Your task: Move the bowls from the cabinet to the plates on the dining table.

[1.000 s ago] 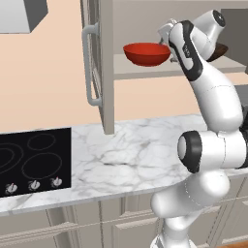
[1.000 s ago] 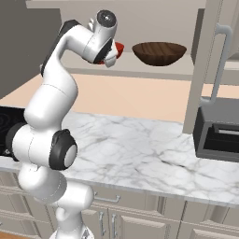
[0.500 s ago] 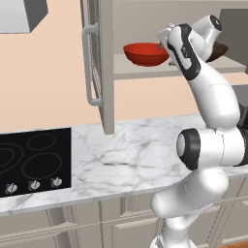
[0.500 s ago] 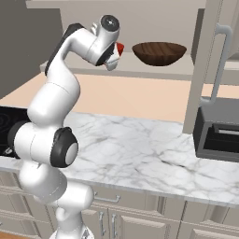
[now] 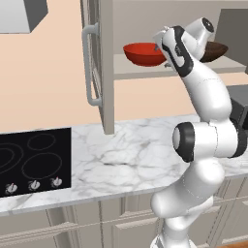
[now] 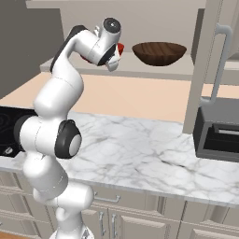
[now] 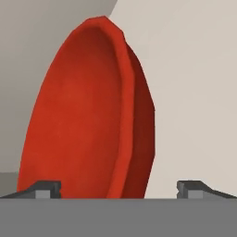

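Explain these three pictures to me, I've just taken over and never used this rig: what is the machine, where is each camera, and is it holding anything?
The machine is a white jointed arm on a drivable base, in a rendered kitchen. Two cameras ride on the base behind the arm, one on its left and one on its right. The third sits on the hand and looks along the tool. The open wall cabinet holds a red bowl and a brown bowl on its shelf. Below is a marble counter with a black cooktop. The tool is open, its tips either side of the red bowl's rim; nothing is held yet.
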Available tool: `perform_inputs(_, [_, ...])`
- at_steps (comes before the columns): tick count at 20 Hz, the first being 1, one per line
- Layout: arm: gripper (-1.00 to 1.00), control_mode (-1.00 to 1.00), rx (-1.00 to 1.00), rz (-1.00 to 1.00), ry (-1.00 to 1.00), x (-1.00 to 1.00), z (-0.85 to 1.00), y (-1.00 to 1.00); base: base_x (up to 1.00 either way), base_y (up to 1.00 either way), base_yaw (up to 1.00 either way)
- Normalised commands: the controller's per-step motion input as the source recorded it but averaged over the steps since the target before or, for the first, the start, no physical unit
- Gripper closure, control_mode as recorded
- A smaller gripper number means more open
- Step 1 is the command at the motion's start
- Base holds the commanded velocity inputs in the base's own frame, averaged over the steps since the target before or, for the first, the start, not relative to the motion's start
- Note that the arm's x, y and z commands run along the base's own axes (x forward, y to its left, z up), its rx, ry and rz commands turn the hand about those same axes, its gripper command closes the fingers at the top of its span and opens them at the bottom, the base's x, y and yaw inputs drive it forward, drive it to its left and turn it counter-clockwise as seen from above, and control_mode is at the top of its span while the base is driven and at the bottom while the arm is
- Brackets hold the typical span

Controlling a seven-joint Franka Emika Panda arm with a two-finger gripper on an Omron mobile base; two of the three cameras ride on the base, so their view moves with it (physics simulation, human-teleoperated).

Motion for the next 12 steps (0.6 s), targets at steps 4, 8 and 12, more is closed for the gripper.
perform_inputs(4, [-1.0, -1.0, 0.03, 0.0, 0.06, 0.17, 0.0, 0.0, 0.0, 0.0, 0.0])
perform_inputs(8, [1.0, -1.0, 0.0, 0.0, 0.0, 0.0, 0.0, 0.0, 0.0, 0.0, 0.0])
perform_inputs(12, [1.0, -1.0, 0.0, 0.0, 0.0, 0.0, 0.0, 0.0, 0.0, 0.0, 0.0])
